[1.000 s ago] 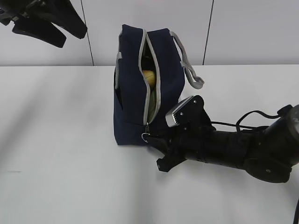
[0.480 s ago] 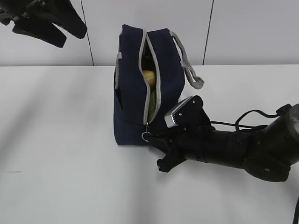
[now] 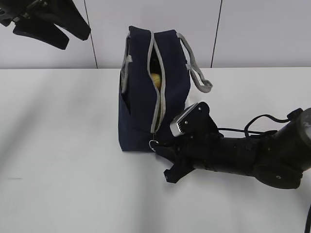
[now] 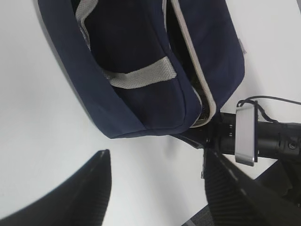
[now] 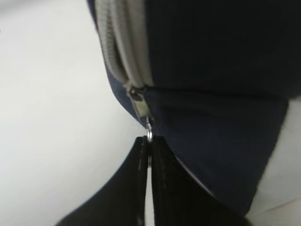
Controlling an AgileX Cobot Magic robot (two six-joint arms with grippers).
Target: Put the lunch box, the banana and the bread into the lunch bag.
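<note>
Lunch bag [image 3: 146, 92]: stood on end on the white surface [image 3: 58, 160], near the back wall; the navy body is seen with its grey zipper trim running top to bottom on the face turned to the exterior camera; the opening is parted along most of that trim.
Handles: one grey webbing handle [image 3: 197, 73] is draped off the bag's right side in the exterior view; another is seen across the navy panel in the left wrist view.
Contents: a yellow rounded shape [image 3: 156, 79] is glimpsed through the gap in the upper half of the bag; which item it is cannot be told; the lunch box, the banana and the bread are not otherwise made out.
Zipper pull [image 5: 148, 135]: a small metal ring at the lower end of the zipper, low on the bag near the surface.
Right claw [image 5: 149, 155]: closed, with the ring pinched between its tips; the arm is laid low across the surface from the right.
Left claw [image 4: 155, 183]: held apart and empty, high above the surface, well clear of the bag, at the upper left of the exterior view.
</note>
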